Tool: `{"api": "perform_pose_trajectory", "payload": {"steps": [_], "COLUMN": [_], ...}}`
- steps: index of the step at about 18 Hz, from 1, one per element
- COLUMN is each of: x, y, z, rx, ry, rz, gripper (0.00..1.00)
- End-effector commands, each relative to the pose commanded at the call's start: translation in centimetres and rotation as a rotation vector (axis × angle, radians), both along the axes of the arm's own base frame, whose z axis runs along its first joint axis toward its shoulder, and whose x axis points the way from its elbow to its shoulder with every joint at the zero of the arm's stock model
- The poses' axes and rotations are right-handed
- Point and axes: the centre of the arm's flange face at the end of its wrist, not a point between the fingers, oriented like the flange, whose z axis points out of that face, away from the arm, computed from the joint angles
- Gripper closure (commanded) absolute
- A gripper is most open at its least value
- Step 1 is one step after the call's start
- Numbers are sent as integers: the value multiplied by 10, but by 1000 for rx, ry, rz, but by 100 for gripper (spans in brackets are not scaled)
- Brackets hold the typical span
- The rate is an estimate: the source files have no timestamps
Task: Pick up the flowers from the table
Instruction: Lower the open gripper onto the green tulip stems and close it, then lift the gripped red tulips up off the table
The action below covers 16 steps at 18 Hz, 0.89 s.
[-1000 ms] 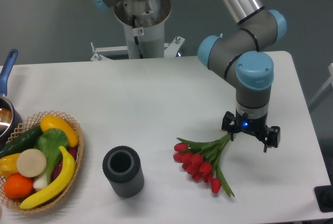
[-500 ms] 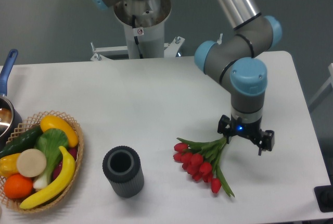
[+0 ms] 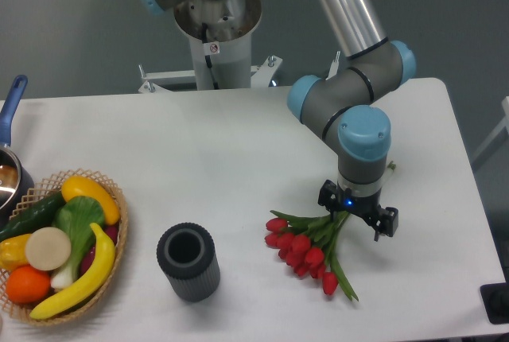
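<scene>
The flowers (image 3: 305, 250), a bunch of red tulips with green stems and leaves, lie on the white table (image 3: 238, 143) at the front right. The buds point left and toward the front, and the stem ends point up-right. My gripper (image 3: 356, 211) points nearly straight down over the middle of the stems. Its two black fingers (image 3: 328, 196) stand apart, one on each side of the stems, so it is open. The stems are partly hidden under the gripper body, and I cannot tell whether the fingers touch them.
A wicker basket (image 3: 111, 199) of fruit and vegetables sits at the front left. A dark grey ribbed cylinder (image 3: 188, 262) stands left of the flowers. A pot with a blue handle (image 3: 11, 107) is at the left edge. The robot base (image 3: 215, 28) is behind the table.
My gripper has moved left and slightly down, from right of the stems to over the middle of the stems. The flowers have not moved.
</scene>
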Motion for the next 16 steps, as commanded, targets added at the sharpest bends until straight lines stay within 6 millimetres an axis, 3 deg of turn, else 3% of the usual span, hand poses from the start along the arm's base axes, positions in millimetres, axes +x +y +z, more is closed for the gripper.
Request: {"api": "perform_pose_trajectory", "payload": {"steps": [3,10,13,14,16], "x": [12,15,10,9,9], "y": [-14,-1,3,4,5], "z": [-11,-45,-50,-50,-51], "rx": [-10,-32,-33,-33,-32], "ry": [-37,-77,-78,-77,-79], "rz": [-25,-45,-48,-48,-50], "gripper": [0,0,0,10,47]}}
